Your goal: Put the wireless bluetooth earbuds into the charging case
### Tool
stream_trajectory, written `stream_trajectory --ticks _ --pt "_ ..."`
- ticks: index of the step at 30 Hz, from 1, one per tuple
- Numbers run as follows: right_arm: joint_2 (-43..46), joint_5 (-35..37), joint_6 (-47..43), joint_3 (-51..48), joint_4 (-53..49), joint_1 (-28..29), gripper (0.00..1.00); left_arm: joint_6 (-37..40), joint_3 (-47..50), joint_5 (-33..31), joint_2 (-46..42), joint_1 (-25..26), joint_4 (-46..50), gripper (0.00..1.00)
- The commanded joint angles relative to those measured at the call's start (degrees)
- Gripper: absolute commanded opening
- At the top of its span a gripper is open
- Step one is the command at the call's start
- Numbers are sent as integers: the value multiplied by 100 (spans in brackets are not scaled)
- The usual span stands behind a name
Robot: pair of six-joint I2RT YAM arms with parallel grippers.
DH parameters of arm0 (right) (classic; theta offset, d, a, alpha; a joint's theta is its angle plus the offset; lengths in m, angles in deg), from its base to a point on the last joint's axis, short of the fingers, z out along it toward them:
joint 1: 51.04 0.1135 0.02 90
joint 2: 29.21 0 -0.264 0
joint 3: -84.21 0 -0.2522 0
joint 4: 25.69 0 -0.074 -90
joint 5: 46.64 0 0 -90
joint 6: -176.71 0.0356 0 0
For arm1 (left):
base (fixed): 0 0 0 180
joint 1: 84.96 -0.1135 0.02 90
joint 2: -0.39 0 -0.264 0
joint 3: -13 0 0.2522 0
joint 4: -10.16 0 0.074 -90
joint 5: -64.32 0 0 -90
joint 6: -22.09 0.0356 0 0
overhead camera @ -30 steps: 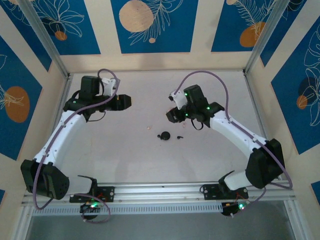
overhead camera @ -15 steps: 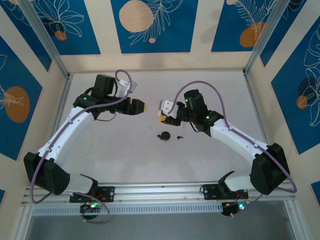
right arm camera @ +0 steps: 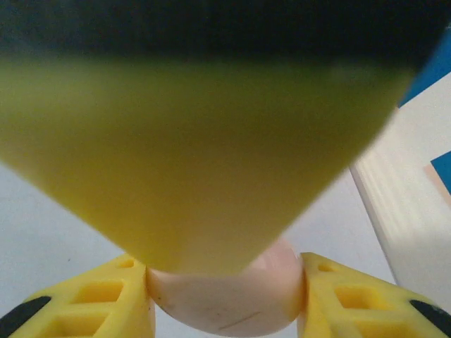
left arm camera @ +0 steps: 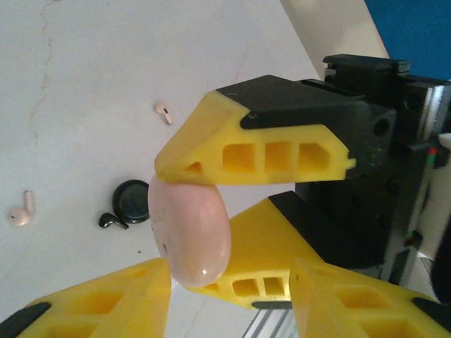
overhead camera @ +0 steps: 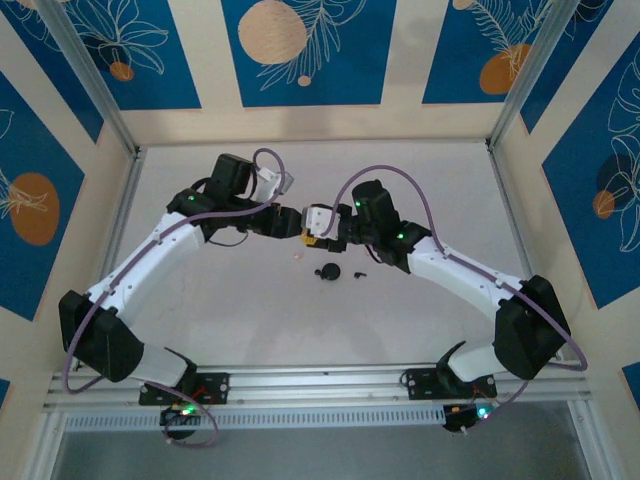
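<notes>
A pale pink charging case (right arm camera: 225, 304) is clamped between the two yellow fingers of my right gripper (right arm camera: 225, 296), held above the table. My left gripper (left arm camera: 231, 276) has come up against it. Its own fingers (left arm camera: 91, 303) stand wide on either side of the case (left arm camera: 192, 236) and of the right gripper's lower finger, with a gap on one side. In the top view both grippers meet, left (overhead camera: 298, 224) and right (overhead camera: 314, 234). On the table lie two pink earbuds (left arm camera: 163, 111) (left arm camera: 21, 211) and two black earbuds (left arm camera: 111, 221).
A round black case (left arm camera: 132, 201) (overhead camera: 328, 271) lies closed on the table just beside one black earbud, below the grippers. One pink earbud (overhead camera: 296, 253) sits left of it. Aluminium frame posts and patterned walls ring the table.
Both arms have swung inward from the sides and now meet over the table's middle. The left gripper's jaws have narrowed. The right gripper keeps its hold on the pink case.
</notes>
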Motion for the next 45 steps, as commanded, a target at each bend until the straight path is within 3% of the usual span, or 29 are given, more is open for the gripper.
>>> stream_trajectory --ticks 1,17,27,29,32,35,38,43,45 --pt "-14 -155 91 206 258 55 44 -52 -93 -232 47 74 -114 45" --pt "-22 -215 316 218 449 187 44 -33 -115 -531 143 116 -70 40" --pt "-53 -71 409 263 475 245 45 86 -84 -346 139 130 -7 15" --pt "-21 -53 428 246 496 241 49 128 -29 -414 103 133 -65 14" --pt "117 -88 656 163 520 190 64 290 120 -524 15 99 -222 13" --pt "429 -437 1100 -54 518 -6 72 530 350 -503 -121 56 -556 13" --pt "826 -1232 1616 -287 390 -365 73 896 686 -269 -337 53 -1041 14" --pt "1220 -3050 2414 -354 -128 -1216 72 1349 1435 614 -774 49 -2461 15" --pt "1250 -3439 2490 -302 -381 -1376 70 1392 1789 958 -961 54 -3206 15"
